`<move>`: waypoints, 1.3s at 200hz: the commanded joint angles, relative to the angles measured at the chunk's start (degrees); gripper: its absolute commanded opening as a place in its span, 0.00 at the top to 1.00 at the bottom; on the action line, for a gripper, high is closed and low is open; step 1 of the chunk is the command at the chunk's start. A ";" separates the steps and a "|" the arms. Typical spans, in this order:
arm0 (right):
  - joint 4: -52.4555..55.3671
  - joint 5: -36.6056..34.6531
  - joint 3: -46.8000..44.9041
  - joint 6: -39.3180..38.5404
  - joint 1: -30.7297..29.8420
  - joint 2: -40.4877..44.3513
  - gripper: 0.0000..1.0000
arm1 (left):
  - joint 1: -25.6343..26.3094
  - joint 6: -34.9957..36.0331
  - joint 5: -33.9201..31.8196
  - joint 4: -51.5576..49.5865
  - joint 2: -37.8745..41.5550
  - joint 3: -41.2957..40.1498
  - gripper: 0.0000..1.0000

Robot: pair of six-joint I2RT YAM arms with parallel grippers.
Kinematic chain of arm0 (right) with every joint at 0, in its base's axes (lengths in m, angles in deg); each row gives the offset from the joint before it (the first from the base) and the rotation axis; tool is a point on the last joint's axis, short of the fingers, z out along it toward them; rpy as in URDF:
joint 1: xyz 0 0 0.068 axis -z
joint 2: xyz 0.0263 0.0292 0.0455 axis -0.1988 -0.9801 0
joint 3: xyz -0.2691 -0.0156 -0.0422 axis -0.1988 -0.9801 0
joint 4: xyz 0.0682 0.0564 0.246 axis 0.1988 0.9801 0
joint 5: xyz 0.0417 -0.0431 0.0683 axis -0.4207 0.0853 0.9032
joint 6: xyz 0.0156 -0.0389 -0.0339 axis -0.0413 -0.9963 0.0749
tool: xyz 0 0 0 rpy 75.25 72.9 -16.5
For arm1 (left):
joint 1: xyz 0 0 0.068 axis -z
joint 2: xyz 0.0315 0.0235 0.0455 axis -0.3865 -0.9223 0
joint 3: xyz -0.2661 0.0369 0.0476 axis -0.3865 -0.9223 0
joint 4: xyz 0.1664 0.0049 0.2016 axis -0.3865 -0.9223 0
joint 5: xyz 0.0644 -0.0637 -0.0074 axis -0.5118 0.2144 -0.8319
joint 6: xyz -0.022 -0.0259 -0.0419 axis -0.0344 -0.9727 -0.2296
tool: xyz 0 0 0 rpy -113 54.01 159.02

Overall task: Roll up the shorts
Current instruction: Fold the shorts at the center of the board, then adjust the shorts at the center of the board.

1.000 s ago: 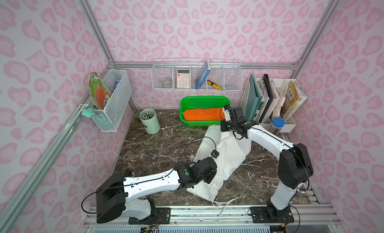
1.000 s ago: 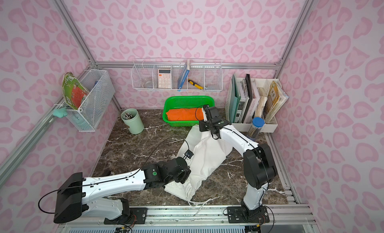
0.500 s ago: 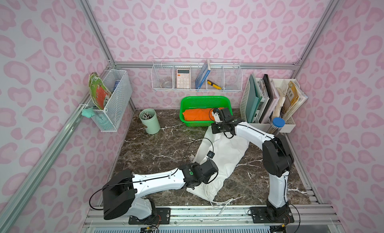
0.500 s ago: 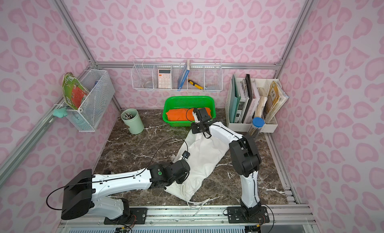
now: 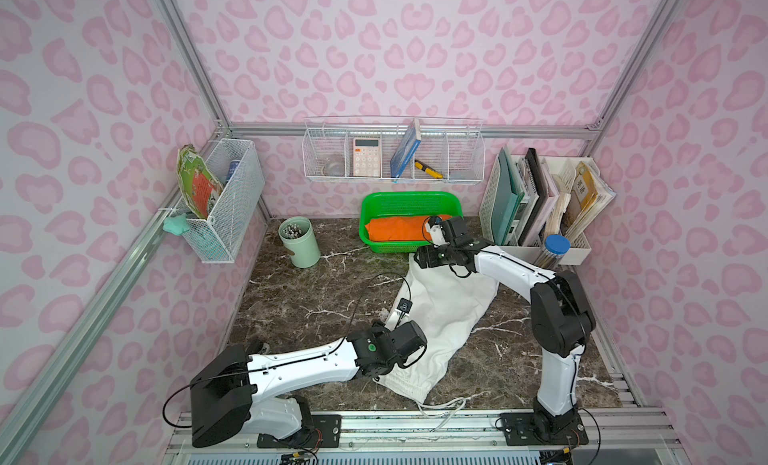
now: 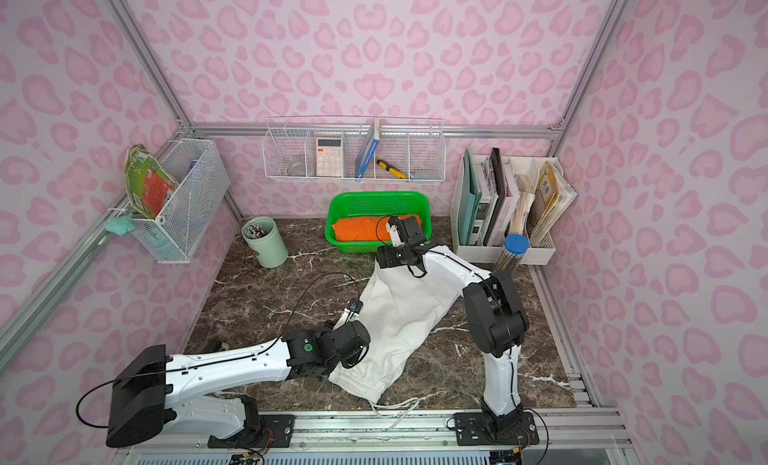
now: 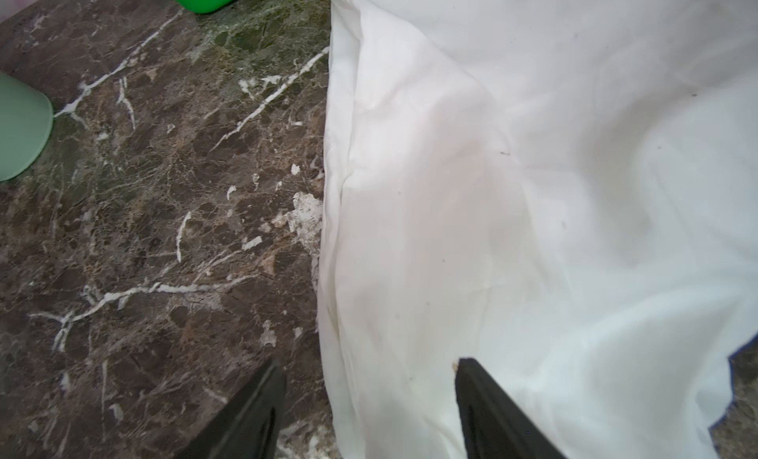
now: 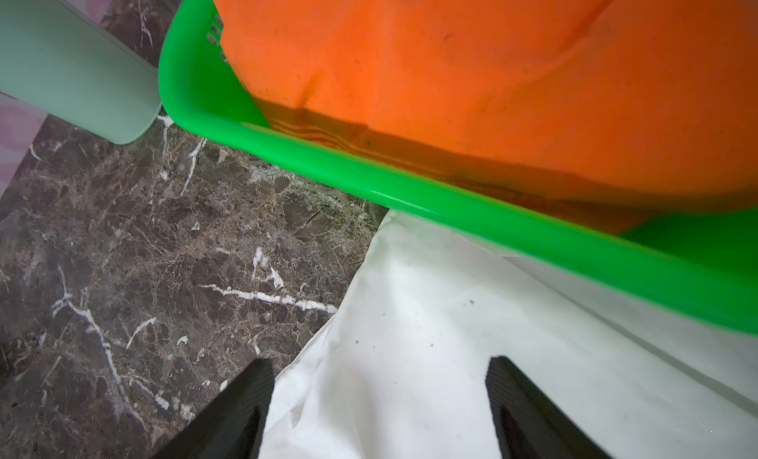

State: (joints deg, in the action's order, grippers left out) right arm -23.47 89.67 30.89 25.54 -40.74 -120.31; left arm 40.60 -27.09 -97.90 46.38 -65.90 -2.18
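End effectors (image 7: 368, 362) (image 8: 379, 359) two, both parted, shorts (image 5: 449, 309) one pair

We see a robotics lab test cell dressed as an office nook: aluminium frame bars (image 5: 270, 129) hold pink spotted wall panels (image 5: 374, 47) around a marble-patterned tabletop (image 5: 316, 292), and the left arm (image 5: 303, 361) and right arm (image 5: 557, 380) are bolted to a metal rail (image 5: 374, 421) at its front. Along the walls we find desk props: a wire shelf (image 5: 320, 143) with a calculator (image 5: 367, 156), a file rack (image 5: 579, 251) of folders and a pen cup (image 5: 300, 242).
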 commanded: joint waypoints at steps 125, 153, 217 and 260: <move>6.12 -5.98 -36.24 10.26 11.66 26.88 0.01 | -18.59 17.96 24.37 11.58 -15.24 17.15 0.36; 5.46 -4.39 -40.25 10.38 14.32 29.02 0.01 | -21.32 17.63 30.31 13.39 -19.56 18.38 0.43; -2.34 1.77 -43.36 13.19 15.55 22.82 0.08 | -23.49 17.81 36.89 11.39 -27.81 22.79 0.52; -6.17 4.35 -42.60 13.49 18.03 17.97 0.49 | -24.95 16.72 36.71 7.33 -31.89 24.85 0.52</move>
State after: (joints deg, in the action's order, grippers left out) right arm -30.97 90.65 -11.65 37.48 -23.96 -99.81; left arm 16.31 -9.58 -62.19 57.31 -96.30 21.74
